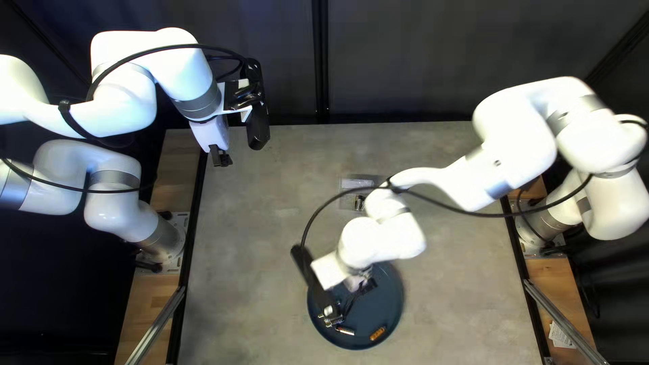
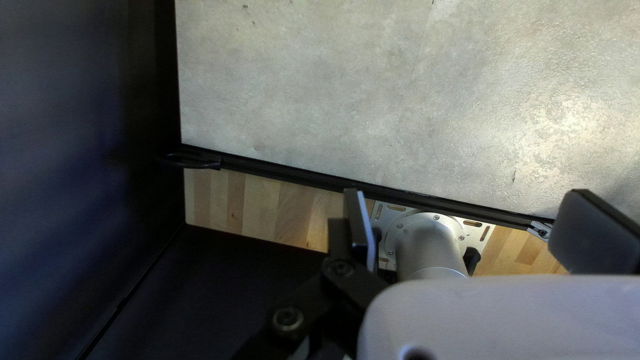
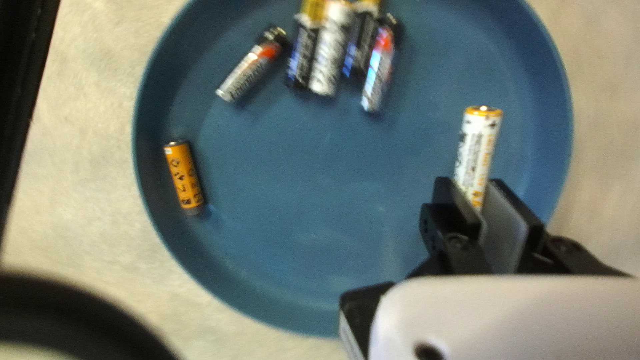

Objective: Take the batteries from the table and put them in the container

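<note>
Grips a white battery (image 3: pixel 477 150) in the right hand (image 1: pixel 367 287), narrowed onto it from two sides, over the blue dish (image 3: pixel 300 200). Has an orange battery (image 3: pixel 183 177) inside the dish by the rim, a silver-and-orange battery (image 3: pixel 248 70) farther along, and four more batteries (image 3: pixel 329 50) close together beside that one. Spreads the left hand (image 1: pixel 220 158) wide, well apart from the dish. Has a small clear box (image 1: pixel 357 183) on the counter (image 1: pixel 257 257), with dark contents too small to tell.
</note>
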Tool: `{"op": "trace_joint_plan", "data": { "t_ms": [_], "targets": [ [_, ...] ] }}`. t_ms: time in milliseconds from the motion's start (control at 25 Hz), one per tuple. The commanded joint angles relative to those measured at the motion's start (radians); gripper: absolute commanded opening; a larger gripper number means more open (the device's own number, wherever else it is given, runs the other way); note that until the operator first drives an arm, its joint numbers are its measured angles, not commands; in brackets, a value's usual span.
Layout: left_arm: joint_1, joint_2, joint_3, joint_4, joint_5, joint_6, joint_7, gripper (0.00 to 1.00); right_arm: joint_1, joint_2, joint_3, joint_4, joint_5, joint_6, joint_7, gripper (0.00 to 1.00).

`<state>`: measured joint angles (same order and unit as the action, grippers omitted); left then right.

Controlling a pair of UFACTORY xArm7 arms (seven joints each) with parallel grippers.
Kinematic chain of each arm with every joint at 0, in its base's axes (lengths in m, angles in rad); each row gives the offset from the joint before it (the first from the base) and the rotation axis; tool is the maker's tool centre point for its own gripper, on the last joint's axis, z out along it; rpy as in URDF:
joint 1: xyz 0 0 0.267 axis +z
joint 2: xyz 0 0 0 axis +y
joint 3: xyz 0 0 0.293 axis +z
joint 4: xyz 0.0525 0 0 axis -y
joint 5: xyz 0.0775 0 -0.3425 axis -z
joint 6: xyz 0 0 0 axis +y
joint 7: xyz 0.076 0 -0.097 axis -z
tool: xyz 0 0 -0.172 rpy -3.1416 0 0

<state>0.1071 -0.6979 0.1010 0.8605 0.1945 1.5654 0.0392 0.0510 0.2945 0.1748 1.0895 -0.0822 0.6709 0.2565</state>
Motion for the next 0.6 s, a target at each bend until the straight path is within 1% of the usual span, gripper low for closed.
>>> {"op": "trace_joint_plan", "data": {
  "t_ms": [40,320,360,400,480,520,600],
  "targets": [
    [0.000,0.000,0.000,0.000,0.000,0.000,0.000,1.00,0.024,-0.083,-0.027,-0.089,-0.008,-0.059,0.190,0.00],
    [0.000,0.000,0.000,0.000,0.000,0.000,0.000,1.00,0.024,-0.083,-0.027,-0.089,-0.008,-0.059,0.190,0.00],
    [0.000,0.000,0.000,0.000,0.000,0.000,0.000,1.00,0.033,-0.084,-0.029,-0.095,-0.029,-0.062,0.203,0.00],
    [0.000,0.000,0.000,0.000,0.000,0.000,0.000,1.00,0.024,-0.081,-0.028,-0.092,-0.022,-0.065,0.174,0.00],
    [0.000,0.000,0.000,0.000,0.000,0.000,0.000,1.00,-0.001,-0.081,-0.033,-0.080,0.018,-0.048,0.150,0.00],
    [0.000,0.000,0.000,0.000,0.000,0.000,0.000,1.00,-0.013,-0.080,-0.042,-0.071,0.042,-0.027,0.166,0.00],
    [0.000,0.000,0.000,0.000,0.000,0.000,0.000,1.00,-0.032,-0.087,-0.068,-0.059,0.108,0.041,0.276,0.00]
  ]
}}
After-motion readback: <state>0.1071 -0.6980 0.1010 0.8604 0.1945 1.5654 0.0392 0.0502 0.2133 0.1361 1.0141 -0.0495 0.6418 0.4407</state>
